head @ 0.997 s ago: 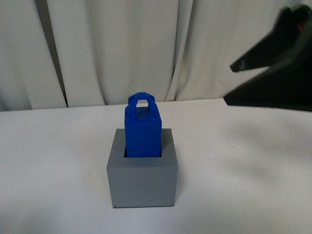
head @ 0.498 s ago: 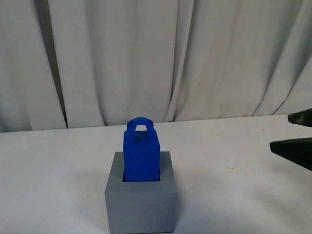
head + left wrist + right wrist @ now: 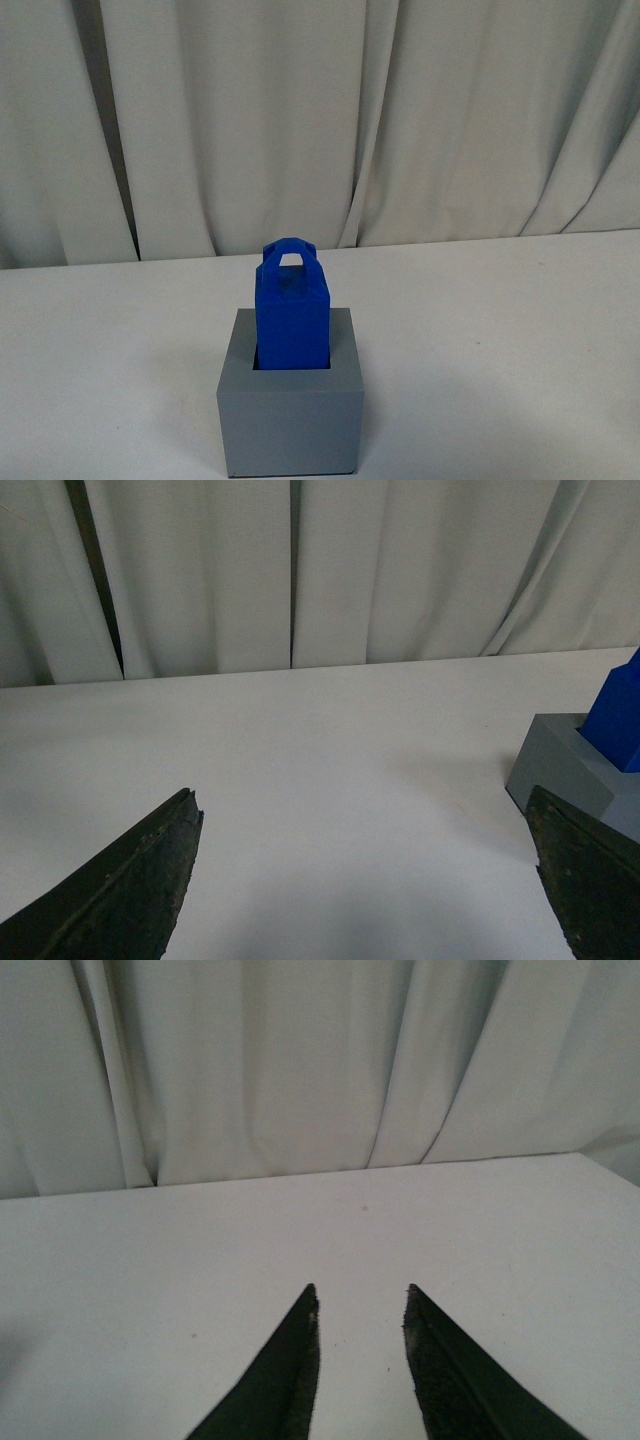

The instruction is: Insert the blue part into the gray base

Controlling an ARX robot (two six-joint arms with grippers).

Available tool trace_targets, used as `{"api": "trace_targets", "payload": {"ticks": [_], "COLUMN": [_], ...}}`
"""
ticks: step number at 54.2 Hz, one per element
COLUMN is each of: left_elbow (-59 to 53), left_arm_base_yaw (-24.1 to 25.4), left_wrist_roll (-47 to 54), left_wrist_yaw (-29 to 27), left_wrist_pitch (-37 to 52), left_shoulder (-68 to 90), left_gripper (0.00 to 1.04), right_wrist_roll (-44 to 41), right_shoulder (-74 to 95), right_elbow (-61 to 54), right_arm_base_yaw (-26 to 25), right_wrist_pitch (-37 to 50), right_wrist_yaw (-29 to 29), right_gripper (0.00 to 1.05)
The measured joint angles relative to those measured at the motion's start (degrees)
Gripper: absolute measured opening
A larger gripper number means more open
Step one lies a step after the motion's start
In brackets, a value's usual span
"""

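The blue part [image 3: 291, 310] stands upright in the square recess of the gray base [image 3: 290, 420], its handle loop at the top, in the middle of the white table in the front view. Neither arm shows in the front view. My left gripper [image 3: 362, 805] is open wide and empty over bare table; the gray base [image 3: 560, 765] and a corner of the blue part [image 3: 618, 720] show at the edge of its view beside one finger. My right gripper [image 3: 361, 1295] is open with a narrow gap, empty, over bare table; neither object shows in its view.
A white table [image 3: 500, 330] carries the base. Off-white curtains [image 3: 320, 120] hang behind the table's far edge in all views.
The right arm, seen at the right side of the front view a second ago, has dropped and drawn back out of that view. The blue part and gray base stand as before.
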Motion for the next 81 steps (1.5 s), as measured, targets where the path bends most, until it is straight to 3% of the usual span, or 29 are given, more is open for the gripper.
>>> {"api": "trace_targets", "payload": {"ticks": [8, 32, 40, 81], "left_elbow": [0.00, 0.00, 0.00, 0.00], "left_arm_base_yaw": [0.00, 0.00, 0.00, 0.00], "left_wrist_roll": [0.02, 0.02, 0.02, 0.02], "left_wrist_yaw": [-0.02, -0.02, -0.02, -0.02], "left_wrist_pitch": [0.00, 0.00, 0.00, 0.00], "left_shoulder": [0.00, 0.00, 0.00, 0.00], "left_gripper": [0.99, 0.99, 0.99, 0.99], "right_wrist_roll": [0.37, 0.66, 0.68, 0.76], "right_shoulder": [-4.96, -19.69, -21.81, -48.30], "right_elbow": [-4.17, -11.30, -14.25, -15.23], "right_arm_base_yaw": [0.09, 0.09, 0.09, 0.09], "right_wrist_pitch": [-0.96, -8.79, -7.76, -32.15], "right_wrist_yaw": [-0.04, -0.04, -0.04, -0.07], "right_gripper": [0.01, 0.02, 0.02, 0.02]}}
